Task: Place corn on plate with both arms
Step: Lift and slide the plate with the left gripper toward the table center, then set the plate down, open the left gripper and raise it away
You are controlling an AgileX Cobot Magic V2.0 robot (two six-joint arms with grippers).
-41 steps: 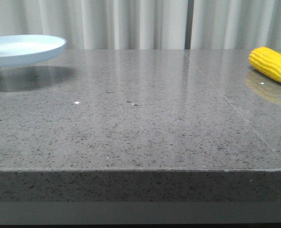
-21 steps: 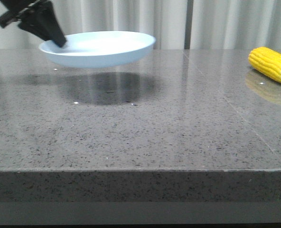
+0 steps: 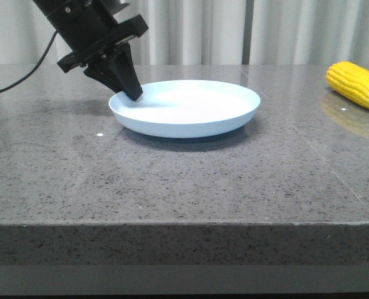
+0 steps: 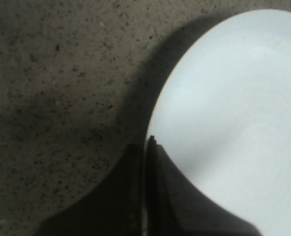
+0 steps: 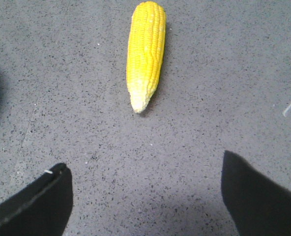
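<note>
Left end effector [image 3: 133,93] pinches the smooth, round plate's [image 3: 191,121] thin rim on the speckled grey stone counter [image 3: 172,180]; right end effector [image 5: 145,196] gapes empty, clear of the knobbly tapering corn [image 5: 145,51].

left gripper [image 3: 133,94] pinches the plate [image 3: 191,112] at its far-left rim; the plate sits on the table [image 3: 172,180], and the corn [image 3: 356,85] lies well right of the gripper
</note>
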